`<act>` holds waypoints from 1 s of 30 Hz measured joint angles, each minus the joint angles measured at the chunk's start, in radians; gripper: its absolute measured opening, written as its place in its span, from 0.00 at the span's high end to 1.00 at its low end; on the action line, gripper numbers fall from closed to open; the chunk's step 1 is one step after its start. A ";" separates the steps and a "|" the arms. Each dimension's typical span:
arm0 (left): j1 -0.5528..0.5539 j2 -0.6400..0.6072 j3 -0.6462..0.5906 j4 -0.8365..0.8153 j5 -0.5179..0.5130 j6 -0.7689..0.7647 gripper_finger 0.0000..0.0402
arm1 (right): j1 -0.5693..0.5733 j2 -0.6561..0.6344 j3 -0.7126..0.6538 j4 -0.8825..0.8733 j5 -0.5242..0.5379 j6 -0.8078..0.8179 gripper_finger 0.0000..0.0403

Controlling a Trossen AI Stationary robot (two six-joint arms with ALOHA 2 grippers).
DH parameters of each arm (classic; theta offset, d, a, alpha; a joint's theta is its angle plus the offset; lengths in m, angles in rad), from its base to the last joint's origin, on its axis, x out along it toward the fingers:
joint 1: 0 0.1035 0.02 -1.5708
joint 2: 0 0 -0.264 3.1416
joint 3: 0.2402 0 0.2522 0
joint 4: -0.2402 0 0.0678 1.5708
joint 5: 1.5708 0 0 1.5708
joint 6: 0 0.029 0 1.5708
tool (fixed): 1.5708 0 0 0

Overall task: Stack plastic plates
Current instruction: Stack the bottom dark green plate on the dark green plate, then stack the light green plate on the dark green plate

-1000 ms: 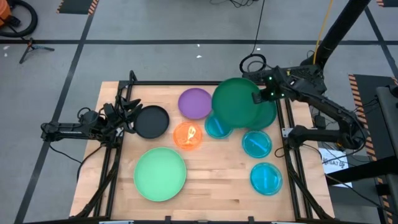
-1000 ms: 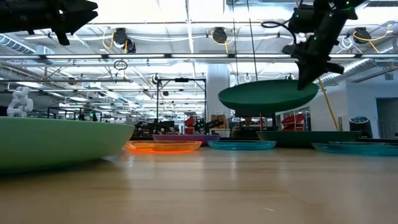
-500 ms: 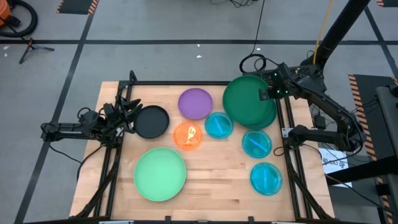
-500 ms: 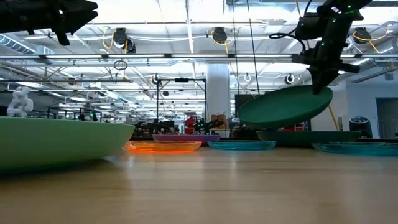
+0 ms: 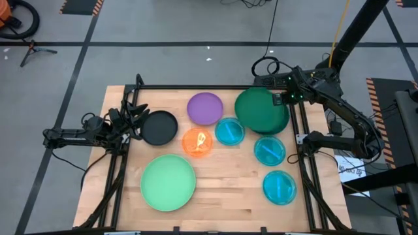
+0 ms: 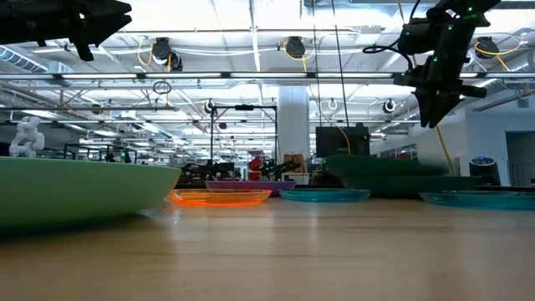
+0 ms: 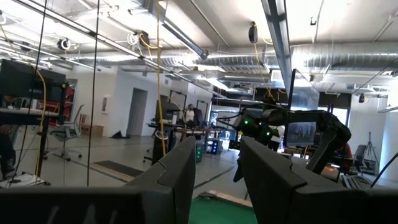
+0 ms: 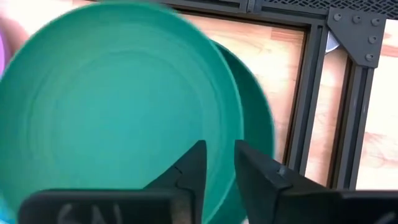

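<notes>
Left gripper (image 5: pixel 134 121) parked at left centre of the high view, over the counter's (image 5: pixel 222 189) left rail, touching no plate; fingers (image 7: pixel 180 177) parted by a narrow gap in its wrist view, nothing between them. Judged idle, kept clear of the working side.

Mint green plate (image 5: pixel 168 182) at lower left, flat, alone. Black plate (image 5: pixel 160 127) just beside the left gripper, flat. Orange plate (image 5: pixel 196 143) at centre, touching or nearly touching the black one. Purple plate (image 5: pixel 205 108) above it at upper centre. Three cyan-blue plates: one (image 5: pixel 229 131) at centre right, one (image 5: pixel 270 151) below right of it, one (image 5: pixel 279 186) lower right, spread apart, none stacked.

Dark green plates (image 5: pixel 262 111) at upper right, against the right rail: upper plate (image 8: pixel 118 118) just released, still dropping onto the lower plate (image 8: pixel 256 124), offset so a crescent of the lower shows. Like-sized pair together, judged the base of the stack. Low view shows both level, rims up.

Right gripper (image 5: pixel 282 98) at upper right, above the stack's right edge; fingers (image 8: pixel 189 168) slightly parted, gripping nothing, and in the low view clear above the plates.

All plates round, so no long axis and no heading; each open side up, all but the upper dark green one flat on the counter.
</notes>
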 joint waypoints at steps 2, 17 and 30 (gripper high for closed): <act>0.000 0.000 0.000 0.000 0.000 0.000 0.67 | 0.000 0.000 0.000 0.000 0.000 0.005 0.77; 0.000 0.000 0.000 0.000 -0.018 0.003 0.67 | 0.089 -0.001 -0.001 0.023 -0.029 -0.038 0.74; -0.002 0.001 0.000 -0.011 0.140 -0.087 0.67 | 0.477 -0.180 -0.297 0.535 -0.027 -0.085 0.74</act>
